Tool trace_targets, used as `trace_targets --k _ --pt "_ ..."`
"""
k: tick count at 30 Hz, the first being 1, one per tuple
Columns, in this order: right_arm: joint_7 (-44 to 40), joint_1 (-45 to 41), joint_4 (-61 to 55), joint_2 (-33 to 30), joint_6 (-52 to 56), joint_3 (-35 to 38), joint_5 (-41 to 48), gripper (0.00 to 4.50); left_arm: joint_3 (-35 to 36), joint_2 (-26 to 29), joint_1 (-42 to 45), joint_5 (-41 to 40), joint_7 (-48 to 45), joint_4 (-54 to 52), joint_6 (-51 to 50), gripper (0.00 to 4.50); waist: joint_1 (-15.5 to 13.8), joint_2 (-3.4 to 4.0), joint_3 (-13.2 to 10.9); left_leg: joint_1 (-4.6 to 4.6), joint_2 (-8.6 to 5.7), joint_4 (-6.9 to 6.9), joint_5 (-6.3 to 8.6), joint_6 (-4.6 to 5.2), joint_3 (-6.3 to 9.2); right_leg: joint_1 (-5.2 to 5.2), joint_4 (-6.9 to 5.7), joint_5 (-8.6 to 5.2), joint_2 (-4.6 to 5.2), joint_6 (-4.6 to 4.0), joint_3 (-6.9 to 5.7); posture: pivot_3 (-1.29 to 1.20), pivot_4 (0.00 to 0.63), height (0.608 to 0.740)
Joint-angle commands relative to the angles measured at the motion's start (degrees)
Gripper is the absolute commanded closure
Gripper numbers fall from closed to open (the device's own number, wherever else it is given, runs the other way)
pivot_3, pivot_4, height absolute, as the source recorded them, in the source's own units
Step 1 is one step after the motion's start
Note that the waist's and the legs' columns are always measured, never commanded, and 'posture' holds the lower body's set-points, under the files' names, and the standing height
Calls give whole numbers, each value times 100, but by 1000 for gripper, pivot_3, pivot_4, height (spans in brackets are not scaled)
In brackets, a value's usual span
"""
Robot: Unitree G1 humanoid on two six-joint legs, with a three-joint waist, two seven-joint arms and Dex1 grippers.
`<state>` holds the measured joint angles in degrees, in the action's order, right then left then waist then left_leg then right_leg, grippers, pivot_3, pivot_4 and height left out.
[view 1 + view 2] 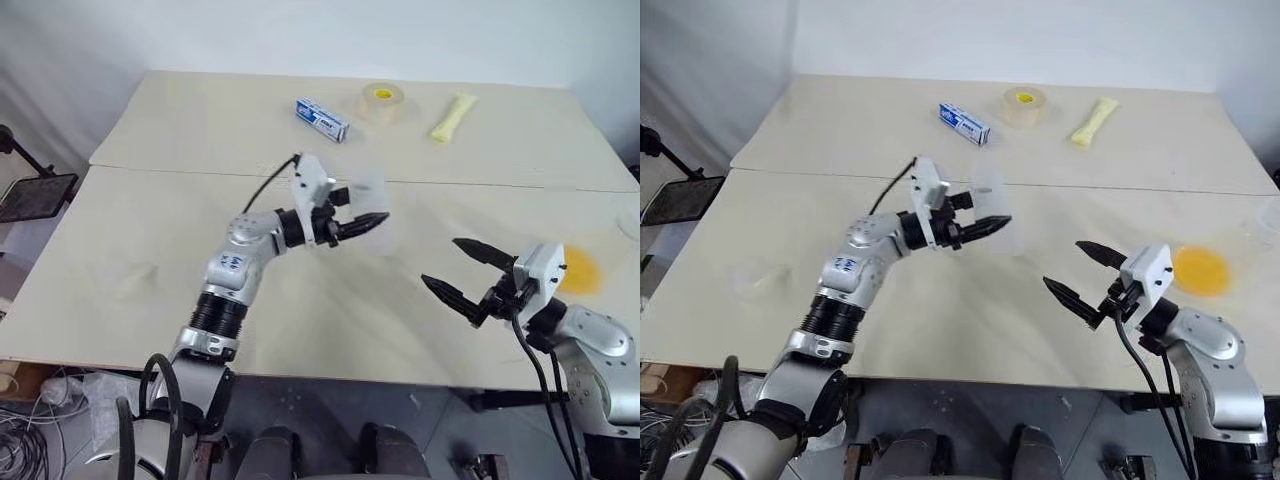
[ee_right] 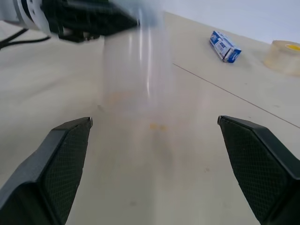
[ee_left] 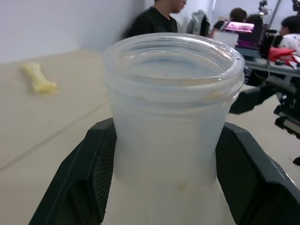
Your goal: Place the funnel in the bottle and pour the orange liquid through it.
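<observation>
Stretching wide across the shot is the pale desk (image 1: pixel 150 250), and the job on it looks barely begun: no funnel stands in the bottle's mouth, and the orange liquid (image 1: pixel 1200 270) sits as a small pool of colour far out at the desk's right edge, unpoured. What's in hand is the bottle (image 3: pixel 171 117) itself, clamped at its neck by the left pincer (image 1: pixel 975 228), the black fingers pressed to either side just under the open rim, held up over the middle of the desk. The mouth is clear and empty, so seating the funnel and pouring are, by my reckoning, both left to do. The right pincer (image 1: pixel 462 272) hangs to the right with its fingers spread wide on nothing, aimed toward the bottle but well apart from it, and the orange pool lies just beyond it. Smaller bits at the back: a blue box (image 1: pixel 322 119), a tape roll (image 1: pixel 383 98), a pale yellow packet (image 1: pixel 452 115).
</observation>
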<state>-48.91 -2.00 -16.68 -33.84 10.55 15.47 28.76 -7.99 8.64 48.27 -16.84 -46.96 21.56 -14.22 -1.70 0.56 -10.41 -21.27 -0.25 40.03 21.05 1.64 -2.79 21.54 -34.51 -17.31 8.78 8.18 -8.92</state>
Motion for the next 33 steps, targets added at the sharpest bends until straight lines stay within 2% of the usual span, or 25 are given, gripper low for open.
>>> trace_targets --k 1,9,11,15,28,33 --pt "172 134 -386 -32 -1 221 115 0 -196 -91 113 203 -162 31 230 1778 4 0 0 0 1 0 0 0 0 0 1 0 0 0 -1 0 150 740" --pt "381 314 -610 -5 15 242 118 0 -422 -169 75 457 -385 188 375 1778 1 0 0 1 1 0 0 0 -2 0 2 0 0 0 0 0 150 740" --pt "418 345 -651 -4 16 225 115 0 -477 -163 35 507 -412 163 334 1092 -1 0 0 1 1 1 0 0 -2 0 2 0 0 0 0 0 150 740" --pt "479 376 -707 -2 13 192 107 0 -520 -145 -22 632 -420 173 471 33 1 0 0 1 1 1 0 1 -2 0 2 0 0 0 0 0 150 740" --pt "265 263 -550 -165 64 209 161 0 -116 46 -372 278 -398 -588 -108 33 11 0 0 1 2 2 0 1 0 0 2 0 0 0 2 0 150 740" --pt "-124 274 -382 -429 204 146 246 0 410 521 -800 -85 -218 -1489 -664 33 27 0 0 5 5 1 0 1 21 0 1 0 0 0 7 0 150 740"
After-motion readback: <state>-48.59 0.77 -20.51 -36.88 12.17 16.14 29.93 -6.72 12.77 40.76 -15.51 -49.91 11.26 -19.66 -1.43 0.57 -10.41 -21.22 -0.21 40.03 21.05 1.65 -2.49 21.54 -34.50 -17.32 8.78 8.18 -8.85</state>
